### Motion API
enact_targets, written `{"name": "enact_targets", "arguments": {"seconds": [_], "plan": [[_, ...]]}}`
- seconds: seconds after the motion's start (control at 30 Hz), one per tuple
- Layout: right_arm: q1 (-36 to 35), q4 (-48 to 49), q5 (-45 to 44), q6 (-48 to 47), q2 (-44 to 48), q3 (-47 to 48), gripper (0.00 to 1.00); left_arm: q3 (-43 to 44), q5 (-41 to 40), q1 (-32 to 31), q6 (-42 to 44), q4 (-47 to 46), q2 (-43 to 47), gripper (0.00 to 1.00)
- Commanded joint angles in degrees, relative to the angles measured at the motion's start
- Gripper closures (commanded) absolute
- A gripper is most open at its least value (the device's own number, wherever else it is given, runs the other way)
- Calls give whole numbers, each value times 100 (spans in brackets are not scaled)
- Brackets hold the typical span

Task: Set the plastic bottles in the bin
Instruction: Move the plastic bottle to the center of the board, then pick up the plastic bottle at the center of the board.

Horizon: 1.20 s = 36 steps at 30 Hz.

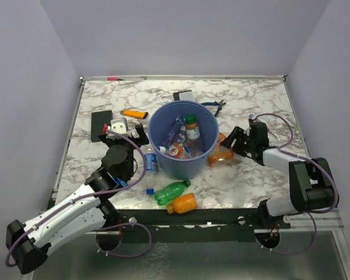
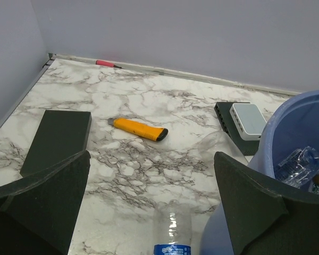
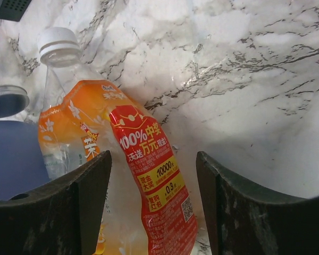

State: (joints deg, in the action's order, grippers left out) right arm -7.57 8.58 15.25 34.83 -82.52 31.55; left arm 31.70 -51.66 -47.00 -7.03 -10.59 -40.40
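Orange bottle [image 3: 90, 133] btwn open fingers of right hand [image 3: 153, 159].

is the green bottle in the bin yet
No, the green bottle lies on the table in front of the bin, beside an orange bottle.

Round blue plastic bin [image 1: 184, 169] upright, holding a brown green-capped bottle [image 1: 191, 128] and clear ones [image 1: 178, 137]. Lying around it: clear blue-labelled bottle [image 1: 150, 161], green bottle [image 1: 170, 192], orange bottle [image 1: 182, 203], orange-labelled bottle [image 3: 122, 175].
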Motion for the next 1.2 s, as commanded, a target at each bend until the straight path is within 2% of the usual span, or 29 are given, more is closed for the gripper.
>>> {"name": "enact_targets", "arguments": {"seconds": [0.0, 0.17, 0.4, 0.53, 0.73, 0.83, 0.97, 1.07, 1.17], "plan": [[-67, 47, 344, -64, -106, -192, 33, 157, 29, -30, -8, -44, 25, 1], [-64, 43, 597, 32, -185, -241, 39, 152, 56, -36, -31, -45, 63, 1], [-68, -44, 661, 229, -76, -157, 71, 151, 34, -32, -25, -33, 113, 1], [-62, -374, 340, 296, 480, -131, 82, 141, 25, -33, -25, -31, 117, 1], [-66, -1675, -717, 253, 1791, 271, 98, 152, -18, -31, -44, -41, 119, 1], [-67, -2289, -1368, 135, 2510, 676, 99, 195, -150, -37, -67, -74, 133, 1], [-68, -2600, -2060, -263, 3581, 1396, 99, 588, -374, -22, -194, -70, 204, 1], [-69, -2660, -1923, -640, 4137, 1889, 100, 1115, -510, -19, -402, -65, 250, 1], [-69, -2322, -1465, -964, 4696, 2071, 99, 1742, -206, -19, -511, -151, 136, 1]]}}
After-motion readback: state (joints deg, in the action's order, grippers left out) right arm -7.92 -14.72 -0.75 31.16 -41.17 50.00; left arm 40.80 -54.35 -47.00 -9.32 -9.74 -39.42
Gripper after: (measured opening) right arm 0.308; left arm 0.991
